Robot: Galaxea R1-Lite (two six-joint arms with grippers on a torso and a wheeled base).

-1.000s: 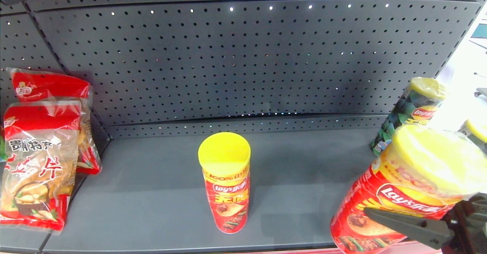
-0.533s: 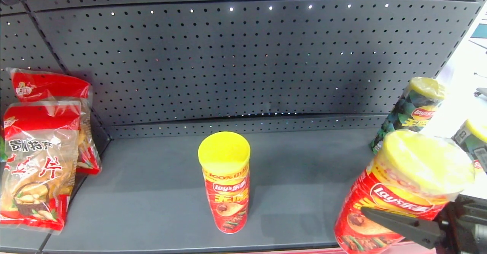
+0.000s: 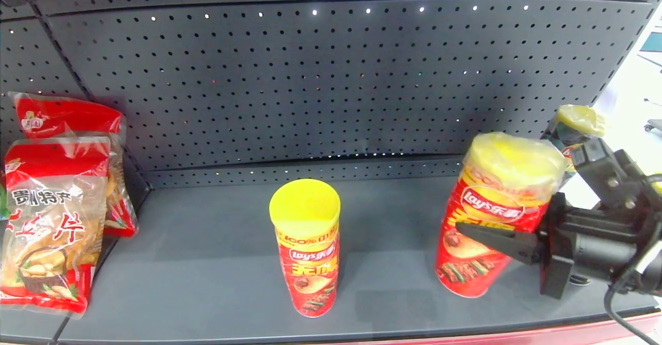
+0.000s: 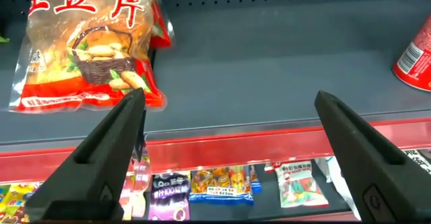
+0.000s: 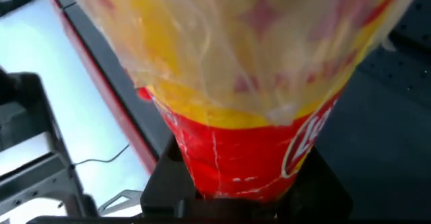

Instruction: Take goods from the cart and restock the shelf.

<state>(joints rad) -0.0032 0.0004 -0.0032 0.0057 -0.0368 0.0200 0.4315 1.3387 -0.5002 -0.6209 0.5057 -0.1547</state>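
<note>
Head view: the grey shelf deck (image 3: 217,262) runs under the right pincer (image 3: 496,236), which is clamped round the middle of a red chip canister (image 3: 491,205). The canister is tilted, its base low over the deck; contact cannot be told. Two red snack bags (image 3: 51,221) stand well left of that pincer, at the shelf's far end. A second red canister (image 3: 307,252) stands upright between bags and pincer, well apart from the held one. A green canister (image 3: 571,128) sits just behind the pincer. The left pincer (image 4: 229,150) is spread wide and empty, before the shelf's red lip (image 4: 222,150). Judged step: placing. Next move calls for righting the canister, seating its base flat, then letting go.
</note>
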